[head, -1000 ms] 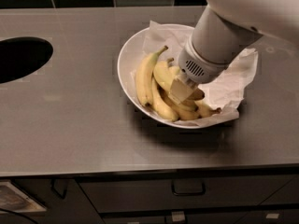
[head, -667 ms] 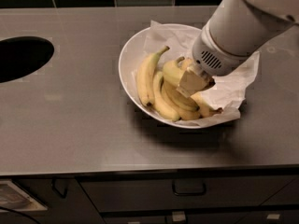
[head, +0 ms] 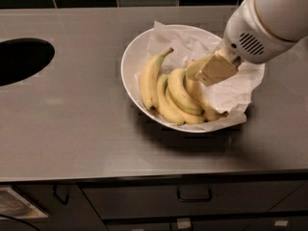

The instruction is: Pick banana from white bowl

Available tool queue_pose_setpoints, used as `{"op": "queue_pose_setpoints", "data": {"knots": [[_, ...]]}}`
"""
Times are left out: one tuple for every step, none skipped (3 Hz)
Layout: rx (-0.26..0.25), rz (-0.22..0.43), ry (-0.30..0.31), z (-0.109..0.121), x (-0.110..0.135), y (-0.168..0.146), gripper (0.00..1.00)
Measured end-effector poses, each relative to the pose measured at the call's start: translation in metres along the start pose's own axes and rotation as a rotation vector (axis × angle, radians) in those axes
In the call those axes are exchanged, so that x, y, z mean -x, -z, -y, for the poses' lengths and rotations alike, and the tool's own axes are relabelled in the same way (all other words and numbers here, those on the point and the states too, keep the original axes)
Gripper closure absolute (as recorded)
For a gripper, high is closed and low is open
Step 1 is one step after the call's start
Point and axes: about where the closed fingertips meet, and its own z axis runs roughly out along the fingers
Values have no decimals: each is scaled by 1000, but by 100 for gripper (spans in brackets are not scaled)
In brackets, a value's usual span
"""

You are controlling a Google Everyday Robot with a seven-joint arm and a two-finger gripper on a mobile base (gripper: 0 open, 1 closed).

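Risen and swung toward 2 o'clock, the tool (head: 211,70) now sits above the fruit rather than down among it.

It hangs over the right half of the white bowl (head: 129,57), its tip gripping a banana around its middle, lifted off the others. It is closed on that banana. The other bananas (head: 166,93) lie side by side on the crumpled paper sheet (head: 231,90) lining the bowl, nested against its slope. The arm (head: 269,23) enters from 2 o'clock, lifting that banana up and away from the others. The bowl stands mid-worktop (head: 72,129), with a dark round opening (head: 19,59) well apart at 9 o'clock.
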Motion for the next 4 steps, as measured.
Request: {"op": "queue_pose_setpoints", "data": {"knots": [[56, 104, 44, 1, 10, 19, 100], [143, 222, 104, -8, 23, 35, 100], [171, 264, 123, -19, 34, 41, 100], [170, 264, 123, -19, 34, 41, 100]]}}
